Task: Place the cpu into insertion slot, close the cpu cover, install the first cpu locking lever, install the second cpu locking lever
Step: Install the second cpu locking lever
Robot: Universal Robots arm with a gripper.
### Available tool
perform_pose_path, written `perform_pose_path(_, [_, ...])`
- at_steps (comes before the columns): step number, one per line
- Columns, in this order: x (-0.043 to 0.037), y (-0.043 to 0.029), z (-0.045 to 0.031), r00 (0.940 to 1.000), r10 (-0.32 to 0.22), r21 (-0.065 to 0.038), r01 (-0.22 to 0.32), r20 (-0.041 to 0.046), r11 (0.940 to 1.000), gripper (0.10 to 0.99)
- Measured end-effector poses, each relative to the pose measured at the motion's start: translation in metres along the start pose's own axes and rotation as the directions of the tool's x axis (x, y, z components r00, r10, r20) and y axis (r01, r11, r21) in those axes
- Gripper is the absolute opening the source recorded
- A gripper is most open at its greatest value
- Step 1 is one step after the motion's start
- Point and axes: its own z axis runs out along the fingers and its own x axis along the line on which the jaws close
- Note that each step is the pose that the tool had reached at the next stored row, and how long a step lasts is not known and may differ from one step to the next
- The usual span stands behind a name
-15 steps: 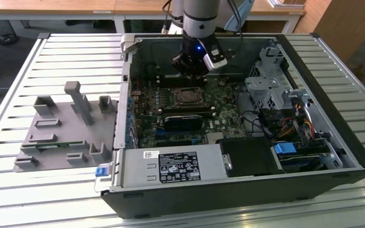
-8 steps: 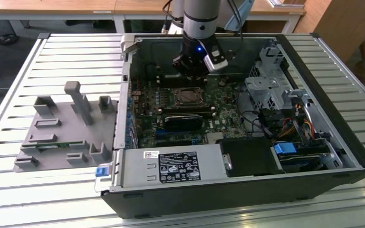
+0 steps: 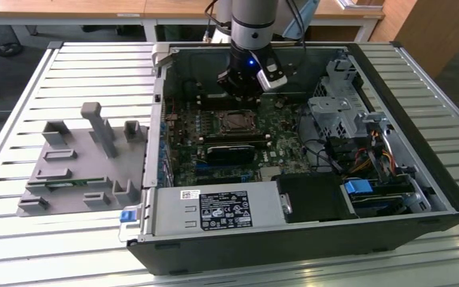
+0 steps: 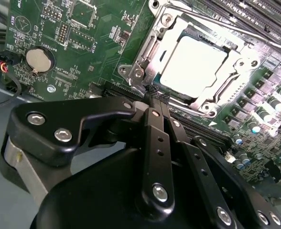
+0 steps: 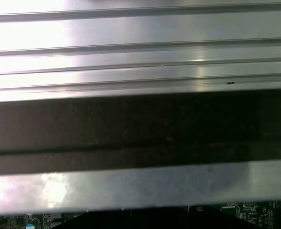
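In the second wrist view the cpu (image 4: 193,62) lies flat in the insertion slot (image 4: 129,71), its pale metal face up. The silvery cpu cover (image 4: 147,50) appears to lie down around it as a frame. My gripper (image 4: 156,95) is shut, with its black fingers (image 4: 152,143) pressed together and nothing seen between them. Their tips sit just beside the socket's edge. The exterior view has the gripper (image 3: 241,95) inside the open computer case, just behind the insertion slot (image 3: 235,122). I cannot make out how the locking levers stand.
The black case (image 3: 421,179) lies open on a slatted metal table (image 3: 70,66). A large black card (image 3: 229,152) sits in front of the socket, with a power supply (image 3: 205,212) nearer the front. Drive cage and cables (image 3: 341,119) crowd the exterior view's right. A grey fixture (image 3: 78,161) stands outside.
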Motion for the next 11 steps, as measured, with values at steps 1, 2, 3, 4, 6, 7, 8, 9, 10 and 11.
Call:
perform_pose_path(1, [-0.0001,-0.0001,0.0000,1.0000,0.000,0.000,0.000,0.0000,1.0000,0.106])
perform_pose_path(2, [-0.0002,-0.0003,0.0000,1.0000,0.000,0.000,0.000,0.0000,1.0000,0.106])
perform_pose_path(3, [-0.0003,-0.0004,0.0000,1.0000,0.000,0.000,0.000,0.0000,1.0000,0.106])
perform_pose_path(4, [-0.0004,-0.0006,0.0000,1.0000,0.000,0.000,0.000,0.0000,1.0000,0.106])
perform_pose_path(6, [-0.0005,-0.0011,-0.0001,1.0000,0.000,0.000,0.000,0.0000,1.0000,0.106])
perform_pose_path(7, [-0.0006,-0.0013,-0.0001,1.0000,0.000,0.000,0.000,0.0000,1.0000,0.106])
perform_pose_path(8, [-0.0006,-0.0015,0.0000,1.0000,0.000,0.000,0.000,0.0001,1.0000,0.106])
perform_pose_path(9, [-0.0006,-0.0018,-0.0001,1.0000,0.000,0.000,0.000,0.0000,1.0000,0.106])
perform_pose_path(10, [-0.0007,-0.0022,-0.0001,1.0000,0.000,0.000,0.000,0.0000,1.0000,0.106])
perform_pose_path(11, [-0.0007,-0.0026,-0.0001,1.0000,0.000,0.000,0.000,0.0000,1.0000,0.106])
